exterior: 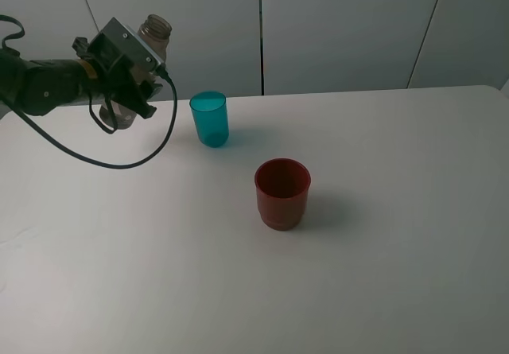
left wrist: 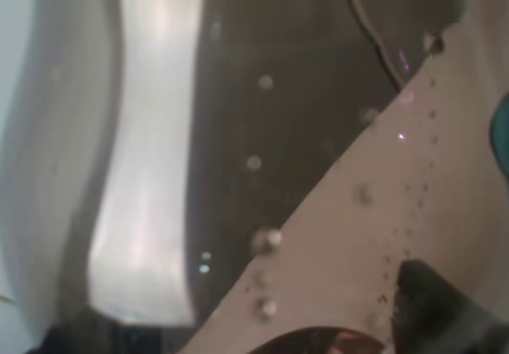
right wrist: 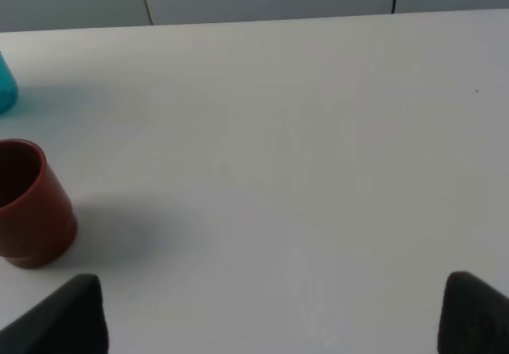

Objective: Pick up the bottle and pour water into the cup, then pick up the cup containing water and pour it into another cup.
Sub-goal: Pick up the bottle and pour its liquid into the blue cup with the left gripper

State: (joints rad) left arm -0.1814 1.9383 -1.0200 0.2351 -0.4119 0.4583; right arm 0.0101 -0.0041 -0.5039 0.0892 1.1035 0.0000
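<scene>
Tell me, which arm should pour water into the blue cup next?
Left, most likely. The left gripper is shut around the bottle, close beside the blue cup. The right gripper is open and empty, nearer the red cup than the bottle.
</scene>
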